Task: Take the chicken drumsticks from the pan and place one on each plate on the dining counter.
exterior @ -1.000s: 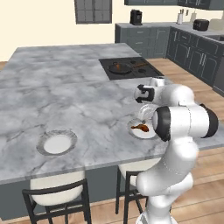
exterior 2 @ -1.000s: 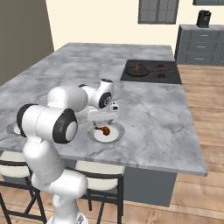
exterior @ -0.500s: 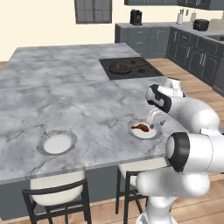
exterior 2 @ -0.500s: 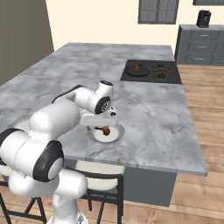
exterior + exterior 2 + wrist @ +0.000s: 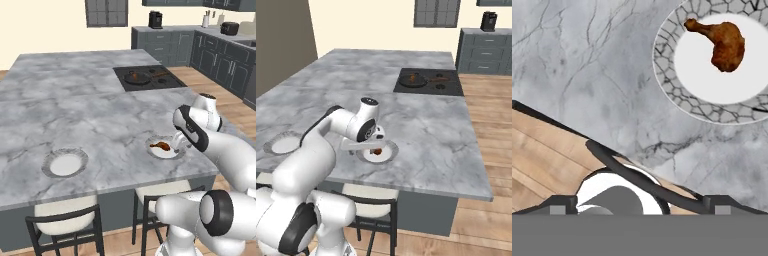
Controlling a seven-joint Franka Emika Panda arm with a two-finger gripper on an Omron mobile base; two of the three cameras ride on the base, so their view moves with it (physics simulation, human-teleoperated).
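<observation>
The near plate (image 5: 377,153) sits on the dining counter (image 5: 426,130), close to its front edge; a brown drumstick (image 5: 376,151) lies on that plate, partly hidden by the arm; the gripper (image 5: 358,146) hangs well above the counter's front edge, short of the plate, its wrist in front of the plate; whether the jaws stand apart cannot be told from here; a second plate (image 5: 283,145) rests far to the left of the near plate, bare; the pan (image 5: 415,80) stands on the black stovetop (image 5: 429,82), well beyond the near plate at the counter's far side, with something orange-brown in it; its wooden handle (image 5: 438,78) points right.
</observation>
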